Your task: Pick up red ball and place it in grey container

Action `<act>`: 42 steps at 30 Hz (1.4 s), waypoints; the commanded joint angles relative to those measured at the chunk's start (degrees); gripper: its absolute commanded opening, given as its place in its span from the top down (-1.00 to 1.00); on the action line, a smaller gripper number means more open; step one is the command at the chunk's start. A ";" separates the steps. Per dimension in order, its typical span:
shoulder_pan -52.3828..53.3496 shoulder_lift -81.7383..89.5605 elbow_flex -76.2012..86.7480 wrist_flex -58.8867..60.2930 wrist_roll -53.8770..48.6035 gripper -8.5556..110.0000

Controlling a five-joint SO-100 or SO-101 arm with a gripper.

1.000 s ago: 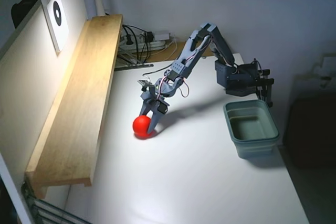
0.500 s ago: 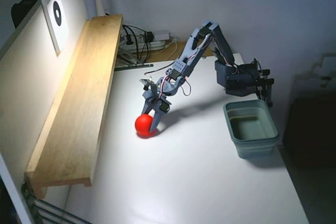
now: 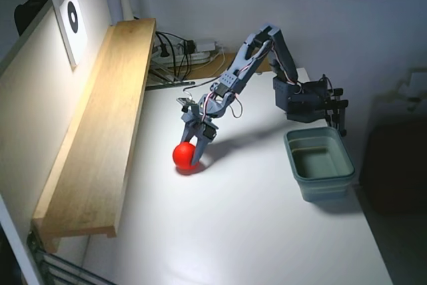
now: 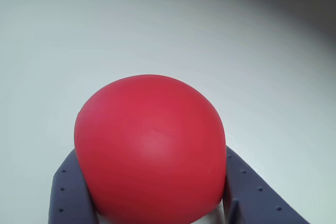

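The red ball (image 3: 183,155) rests on the white table at left of centre in the fixed view, with its shadow right under it. My gripper (image 3: 191,153) reaches down from the arm and is shut on the ball. In the wrist view the ball (image 4: 149,150) fills the lower middle, and the blue-grey fingers (image 4: 68,192) press against both of its sides. The grey container (image 3: 327,188) stands empty at the right of the table, well away from the ball.
A long wooden shelf board (image 3: 100,125) runs along the left wall, close to the ball. The arm's base (image 3: 307,101) is clamped at the back right, just behind the container. Cables and a power strip (image 3: 180,51) lie at the back.
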 commanded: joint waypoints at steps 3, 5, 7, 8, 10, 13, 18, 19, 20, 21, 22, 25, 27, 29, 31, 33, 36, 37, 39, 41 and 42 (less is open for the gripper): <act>-0.56 5.35 -4.59 3.30 0.18 0.47; -0.56 5.81 -5.30 4.47 0.18 0.47; -0.56 6.29 -6.10 5.74 0.18 0.47; -0.56 6.58 -6.64 6.58 0.18 0.47; -0.56 7.10 -7.67 8.13 0.18 0.47; -0.56 7.87 -9.48 10.70 0.18 0.47; -0.56 8.88 -12.71 14.95 0.18 0.47; -0.56 9.06 -13.42 15.83 0.18 0.47; -0.56 9.16 -13.90 16.42 0.18 0.47; -0.56 9.32 -14.64 17.31 0.18 0.47; -0.56 9.41 -15.14 17.91 0.18 0.47; -0.56 9.75 -17.47 20.57 0.18 0.47; -0.56 9.89 -18.81 22.06 0.18 0.47; -0.56 9.99 -20.21 23.55 0.18 0.47; -0.56 10.06 -21.88 25.29 0.18 0.47; -0.56 10.07 -23.00 26.43 0.18 0.47; -0.56 10.07 -23.57 26.99 0.18 0.47; -0.56 10.07 -23.57 26.99 0.18 0.47; -0.56 10.25 -23.36 26.97 0.18 0.47; -0.56 11.74 -21.52 26.61 0.18 0.47; -0.56 13.12 -19.93 26.40 0.18 0.47</act>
